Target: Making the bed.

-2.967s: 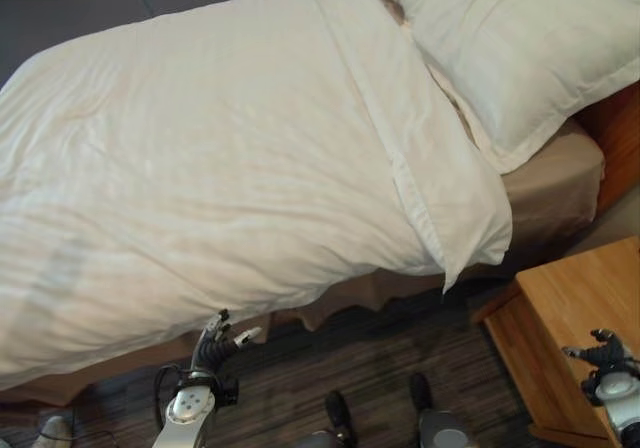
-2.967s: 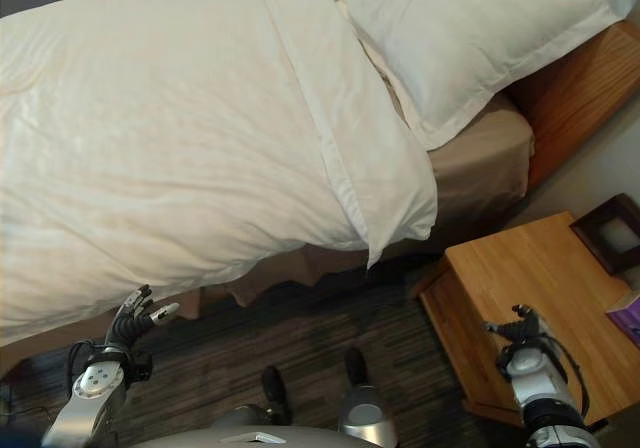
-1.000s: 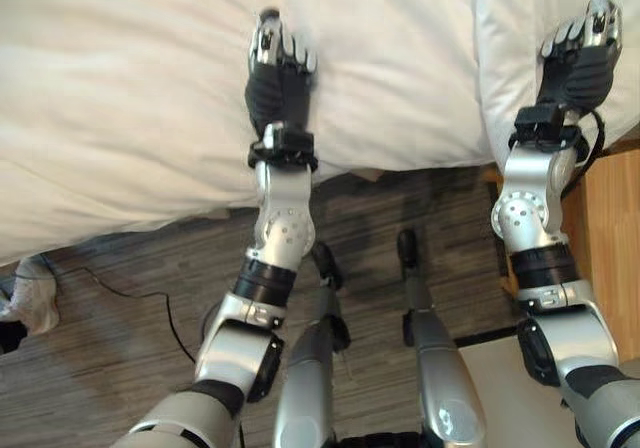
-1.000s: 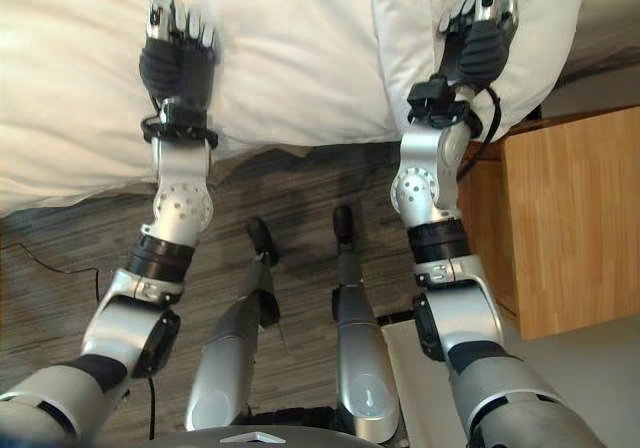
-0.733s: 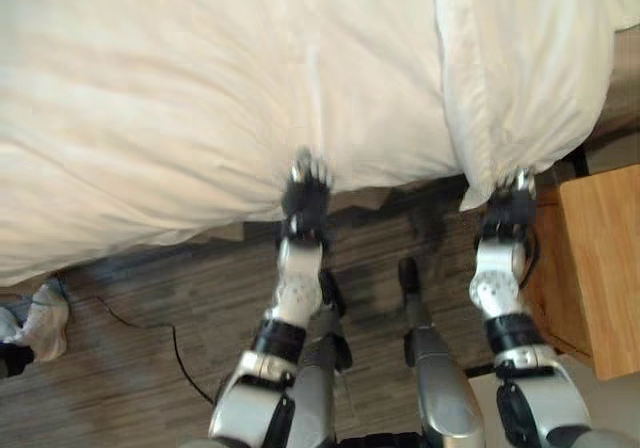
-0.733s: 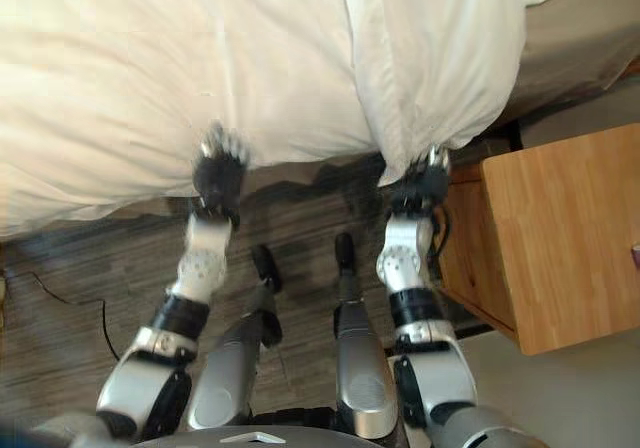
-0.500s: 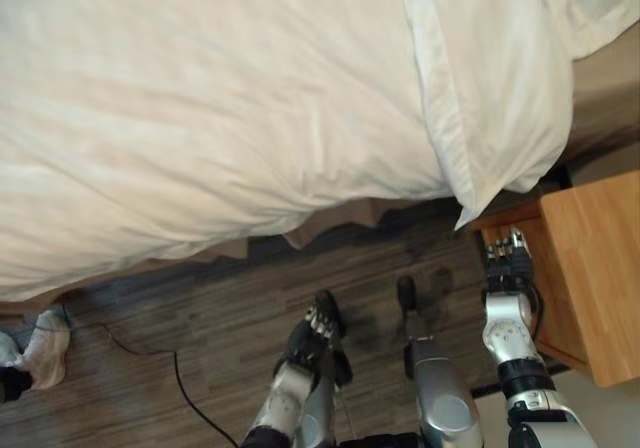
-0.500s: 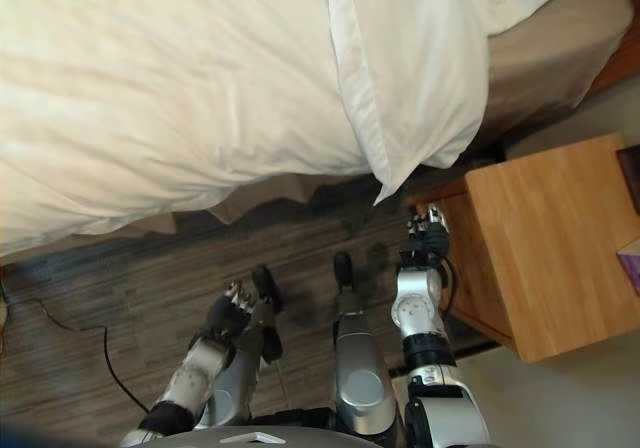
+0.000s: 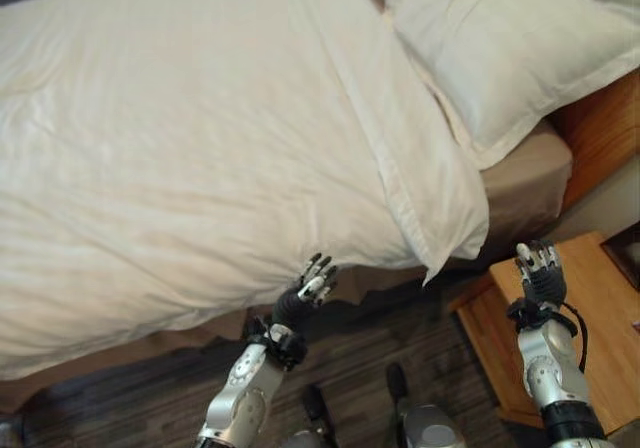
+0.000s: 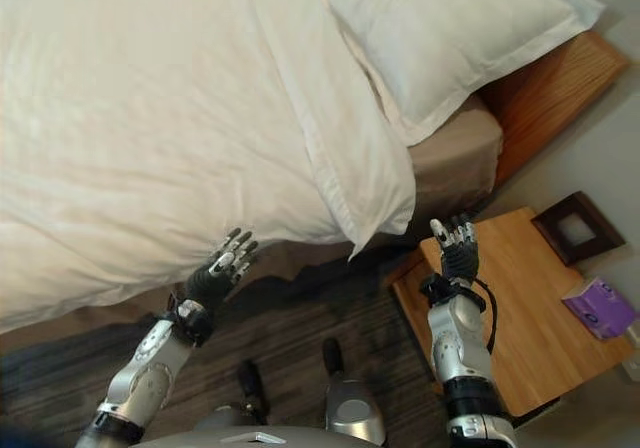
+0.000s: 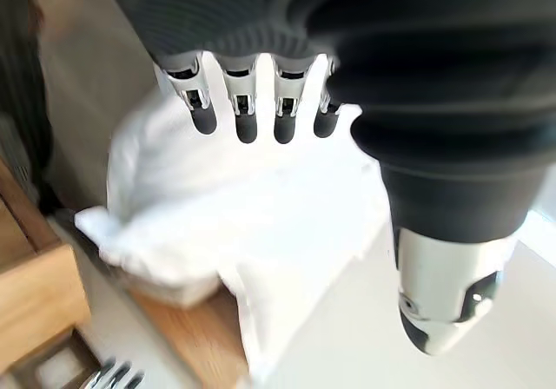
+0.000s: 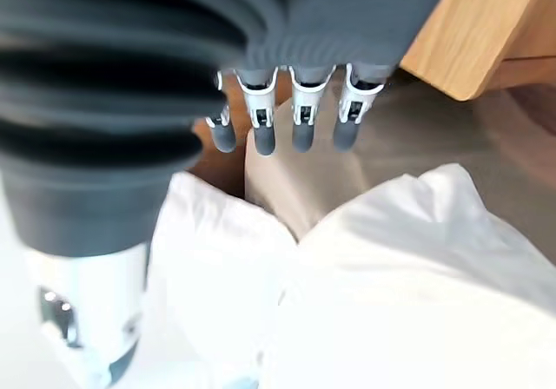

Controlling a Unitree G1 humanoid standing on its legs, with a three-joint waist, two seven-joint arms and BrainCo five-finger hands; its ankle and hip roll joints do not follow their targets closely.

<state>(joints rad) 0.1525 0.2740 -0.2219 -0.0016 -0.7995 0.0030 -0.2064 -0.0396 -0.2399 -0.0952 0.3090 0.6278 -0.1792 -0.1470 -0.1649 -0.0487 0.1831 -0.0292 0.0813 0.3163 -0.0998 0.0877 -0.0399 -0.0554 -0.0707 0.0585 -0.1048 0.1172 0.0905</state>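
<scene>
Duvet (image 9: 190, 138) covers the bed, long axis running from pillow (image 9: 510, 48) toward the foot; folded-back band lies just below the pillow. Left hand (image 9: 305, 296) spread, empty, just off the duvet's hanging edge. Right hand (image 9: 538, 273) spread, empty, over nightstand (image 10: 530, 308). Risk: right hand strikes the nightstand; a careless pull drags the duvet's corner floorward.

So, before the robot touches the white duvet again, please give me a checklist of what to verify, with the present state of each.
1. Left hand empty, fingers straight: ok.
2. Right hand empty, fingers straight: ok.
3. White duvet spread flat over the bed: ok, only light creases.
4. Duvet's folded-back corner tidy: not ok, it droops over the side of the brown mattress.
5. White pillow at the head end: ok.
6. Right hand away from the wooden nightstand: ok, it is raised clear above the nightstand's near edge.
</scene>
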